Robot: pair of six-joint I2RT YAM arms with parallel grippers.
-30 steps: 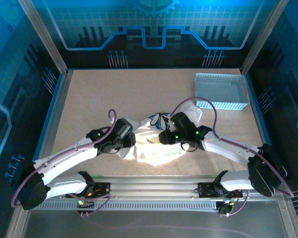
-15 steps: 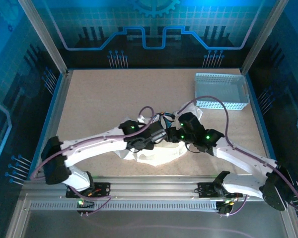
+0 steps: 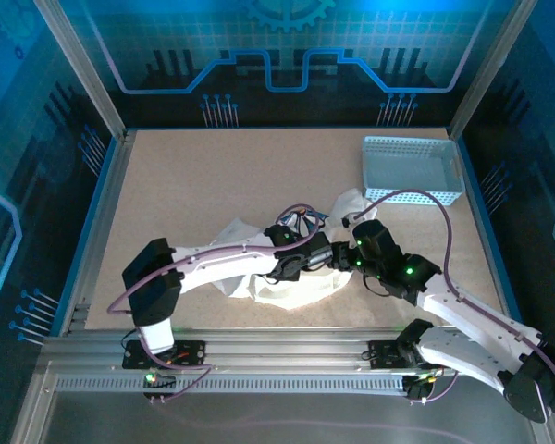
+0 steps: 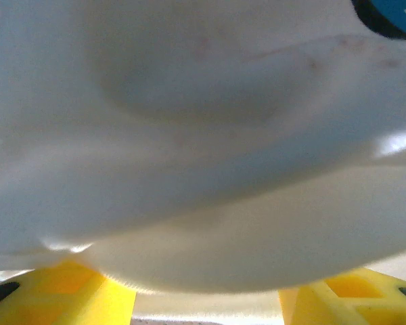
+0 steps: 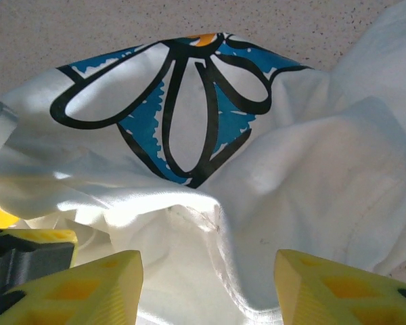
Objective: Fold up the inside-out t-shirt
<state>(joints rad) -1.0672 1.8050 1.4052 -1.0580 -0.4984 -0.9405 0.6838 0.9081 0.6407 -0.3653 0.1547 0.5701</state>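
Top view: the shirt (image 3: 287,282) lies crumpled on the table (image 3: 185,185), in its near middle part, its right end reaching up to the basket (image 3: 412,196) at the far right. Both arms reach in over the cloth. The left gripper (image 3: 326,252) and right gripper (image 3: 350,261) sit just beside each other above the heap's right half. Jaw state not readable from here.

Left wrist view: white cloth (image 4: 203,169) is pressed close against the lens. Two yellow fingers (image 4: 68,294) show at the bottom edge, set apart, their tips buried under the cloth. Whether they pinch it cannot be told. A blue patch (image 4: 392,13) shows at the top right corner.

Right wrist view: the fingers (image 5: 95,281) stand apart, with nothing clamped. Folded cloth lies in the gap below them. Beyond is a blue-and-black flower print (image 5: 176,101) with white petals, and bare table behind it.
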